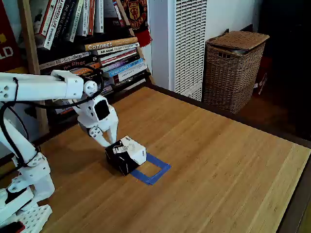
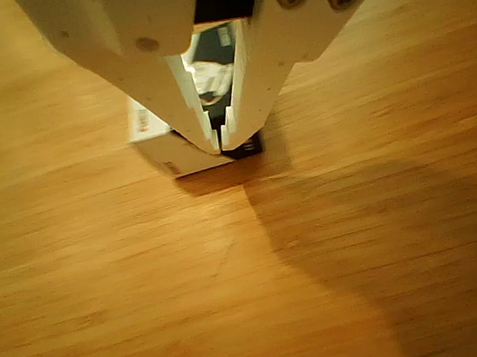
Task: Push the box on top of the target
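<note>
The tool [image 1: 108, 141] was seen in the fixed view at the end of a white arm [image 1: 34, 87], pointed down at the counter [image 1: 218, 165] and set against the back left edge of the box [image 1: 126, 155]. In the other view the tool [image 2: 220, 139] came in from the top edge, its two white fingers [image 2: 175, 81] brought together at the tips with only a thin slit left between them; nothing was clamped, and the tips were placed just in front of the box [image 2: 157, 149], at or very near its side.

The box was shown as a small cuboid with black and white sides and a black and white top face carrying dark print too small to be read. It lay flat on the counter, turned at an angle to the counter's edges. Its long axis was seen to run from the upper right of the fixed view toward the lower left.

The target [image 1: 154, 171], a hollow square of blue tape, was laid flat on the wood just to the right of the box in the fixed view. The box's right side was seen to overlap the near left part of the tape, while most of the square remained uncovered.

Farther off, a bookshelf [image 1: 97, 43] stood behind the counter, with a white radiator [image 1: 189, 43] and a wicker basket [image 1: 233, 68] beyond.
</note>
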